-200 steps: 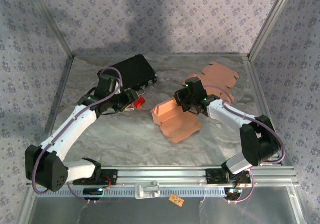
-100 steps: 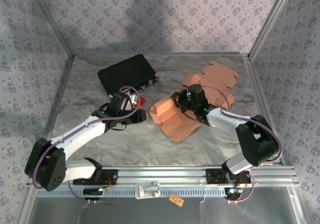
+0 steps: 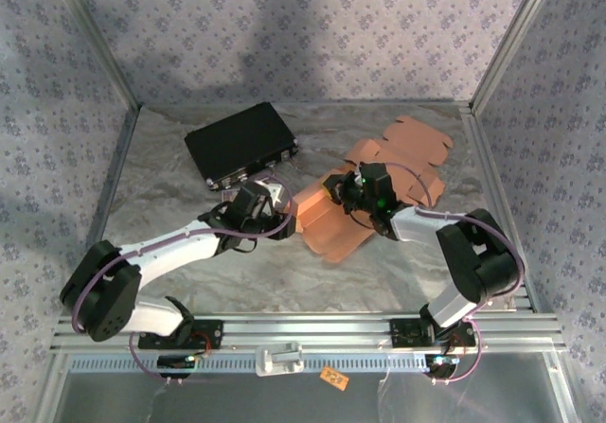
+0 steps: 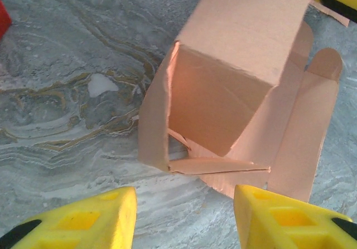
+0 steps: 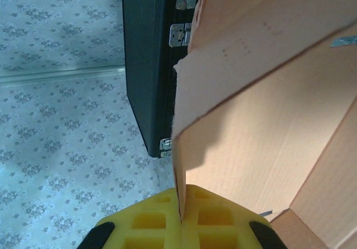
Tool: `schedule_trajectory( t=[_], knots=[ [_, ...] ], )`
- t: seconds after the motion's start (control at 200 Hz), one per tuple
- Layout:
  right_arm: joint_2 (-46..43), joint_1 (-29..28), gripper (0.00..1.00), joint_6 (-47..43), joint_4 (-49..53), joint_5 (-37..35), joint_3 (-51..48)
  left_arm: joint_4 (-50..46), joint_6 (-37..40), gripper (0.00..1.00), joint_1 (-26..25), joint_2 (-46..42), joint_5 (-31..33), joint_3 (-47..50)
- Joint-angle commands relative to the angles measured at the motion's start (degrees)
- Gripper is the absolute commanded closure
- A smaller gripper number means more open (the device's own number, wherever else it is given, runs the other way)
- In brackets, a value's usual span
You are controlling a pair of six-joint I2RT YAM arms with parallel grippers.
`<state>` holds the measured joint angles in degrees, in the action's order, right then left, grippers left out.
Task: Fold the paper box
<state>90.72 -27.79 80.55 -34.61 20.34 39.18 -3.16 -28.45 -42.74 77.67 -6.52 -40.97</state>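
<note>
Soft, even, fairly bright light. Broad dim shadow across back wall point(image 3: 284, 44) at 12 o'clock. Slightly blurred yellow fingers point(image 4: 83, 224) at 6 o'clock in wrist views.

Grey marbled table top point(image 3: 170, 167) under a black case point(image 3: 241, 144), with a white patch point(image 4: 100, 84) in the marble. Behind the case is the back wall point(image 3: 312, 26), pale floral print with a broad soft shadow on it. Same print on the left wall point(image 3: 43, 139) and right wall point(image 3: 563, 158). Aluminium posts point(image 3: 95, 40) run up the corners either side of the case. A slotted aluminium rail point(image 3: 312, 328) lines the table edge opposite the case. Light is even and diffuse.
</note>
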Motion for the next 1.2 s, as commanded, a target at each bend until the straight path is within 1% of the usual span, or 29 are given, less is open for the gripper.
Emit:
schedule_trajectory(
  t=[0.0,0.215,0.365,0.465,0.565,0.755,0.944,1.109,1.194],
  knots=[
    [1.00,0.83,1.00,-2.00,-3.43,2.69,-0.72,2.44,2.87,0.51,-1.16,1.65,2.56,0.30],
    [1.59,1.94,1.00,-1.89,-4.19,3.83,-1.03,3.06,6.19,0.54,-3.34,3.92,4.78,-0.43],
    [1.94,2.09,1.00,-1.51,-4.50,4.52,-0.48,4.25,6.74,0.55,-4.05,5.92,5.55,-1.12],
    [2.27,2.09,1.00,-1.23,-4.57,4.89,-0.15,4.40,7.26,0.56,-4.69,7.29,7.15,-2.30],
    [2.45,2.10,1.00,-1.20,-4.33,5.15,0.11,5.01,7.62,0.61,-4.89,8.34,8.36,-3.01],
    [2.70,2.00,1.00,-1.55,-4.88,5.00,-0.81,7.26,7.28,0.68,-5.20,9.93,7.93,-3.91],
    [4.74,1.95,1.00,0.27,-10.65,4.46,-2.05,8.78,5.40,0.69,-6.50,11.43,8.69,-4.66],
    [6.46,1.53,1.00,3.26,-17.74,2.75,-3.79,8.19,2.20,0.70,-7.39,12.49,12.71,-5.40],
    [6.75,1.43,1.00,3.25,-19.14,2.54,-4.34,8.39,0.41,0.70,-7.44,12.98,14.57,-5.35]
  ],
)
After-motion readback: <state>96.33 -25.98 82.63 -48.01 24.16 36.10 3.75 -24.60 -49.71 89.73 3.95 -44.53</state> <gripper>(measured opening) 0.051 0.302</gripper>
